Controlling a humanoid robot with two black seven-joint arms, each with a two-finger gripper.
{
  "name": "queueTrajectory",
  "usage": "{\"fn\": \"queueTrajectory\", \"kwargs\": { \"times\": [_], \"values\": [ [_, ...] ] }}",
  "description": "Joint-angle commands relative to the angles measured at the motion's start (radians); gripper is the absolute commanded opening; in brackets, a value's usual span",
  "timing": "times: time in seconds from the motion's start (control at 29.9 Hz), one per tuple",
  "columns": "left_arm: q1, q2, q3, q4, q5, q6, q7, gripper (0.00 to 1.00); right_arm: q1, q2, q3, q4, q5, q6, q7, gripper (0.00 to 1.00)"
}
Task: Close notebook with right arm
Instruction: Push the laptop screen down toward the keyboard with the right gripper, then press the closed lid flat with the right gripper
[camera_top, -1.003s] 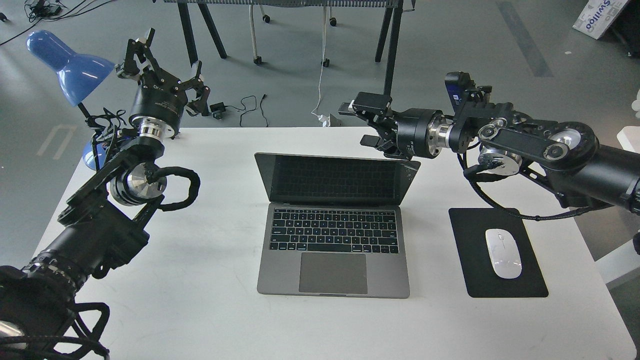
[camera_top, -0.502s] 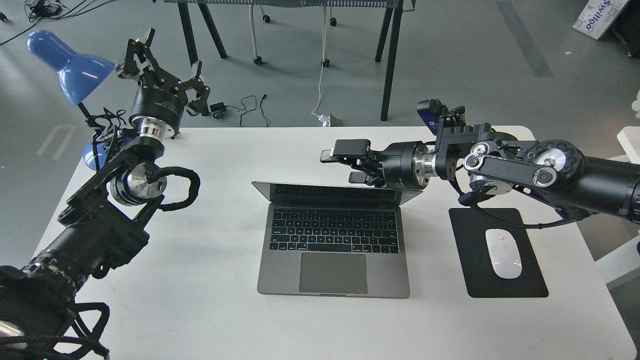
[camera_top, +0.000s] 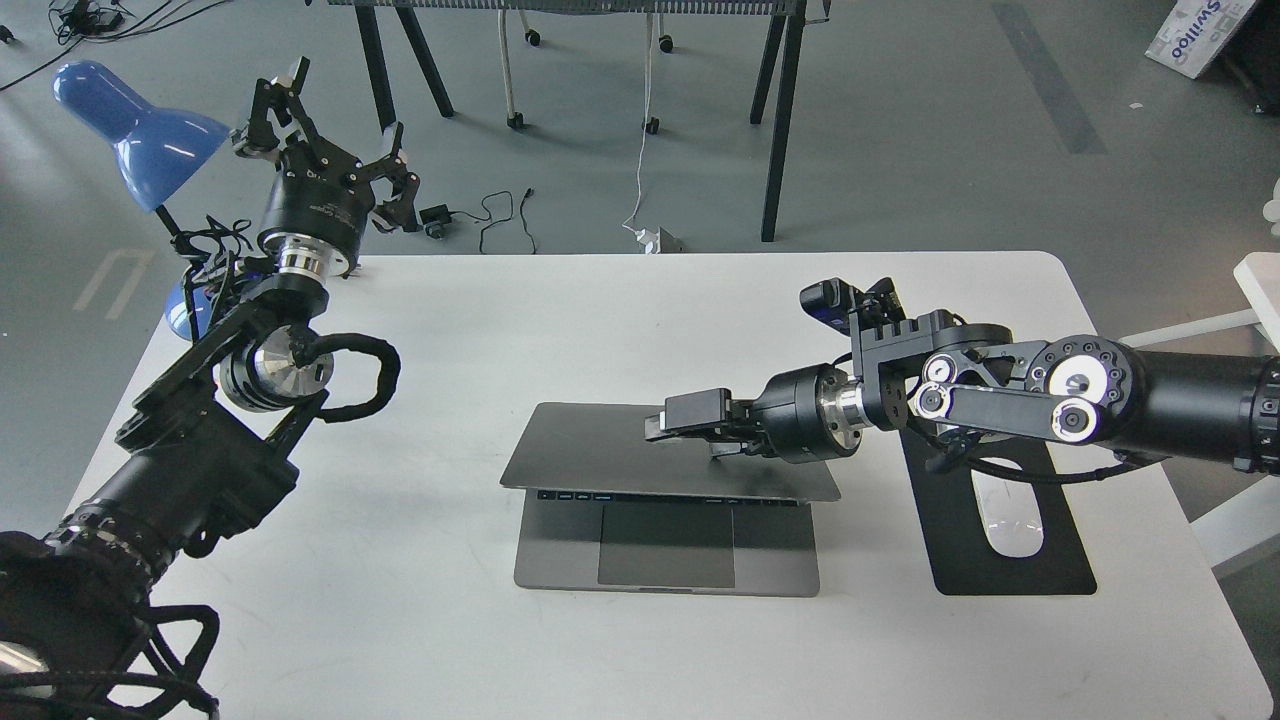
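- We see the white table (camera_top: 400, 600) carrying everything, and the notebook (camera_top: 640, 460) sits near its middle, square to us, its base flat on the surface.
- Our right arm (camera_top: 1000, 400) reaches in from the right, low over the table, and crosses above the black mouse pad (camera_top: 1010, 570), hiding part of the white mouse (camera_top: 1010, 525) on it.
- Our left arm (camera_top: 250, 380) stands raised at the left beside the blue lamp (camera_top: 140, 125), well apart from the notebook and taking no part.
- The lid is tipped far down over the keyboard: only the trackpad, the palm rest and a thin strip of keys show past its front edge (so we judge most of the closing done).
- A gap remains between lid and base at the front, so what is left, in our judgement, is a last press down until the lid lies flat.
- Our right gripper (camera_top: 690, 425) rests on the back of the lid, right of its middle; its fingers grasp nothing, and whether they are spread or closed we cannot tell.
- Our left gripper (camera_top: 330, 130) is released, fingers spread wide on nothing.
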Motion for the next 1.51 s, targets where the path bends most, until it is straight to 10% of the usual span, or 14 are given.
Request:
{"fn": "queueTrajectory", "kwargs": {
  "times": [0.0, 1.47],
  "values": [
    [-0.001, 0.001, 0.0, 0.0, 0.0, 0.0, 0.0, 1.0, -0.008, 0.002, -0.026, 0.01, -0.006, -0.006, 0.0, 1.0],
    [-0.001, 0.0, 0.0, 0.0, 0.0, -0.002, 0.0, 1.0, -0.061, 0.044, -0.147, -0.001, -0.068, -0.029, -0.015, 1.0]
  ]
}}
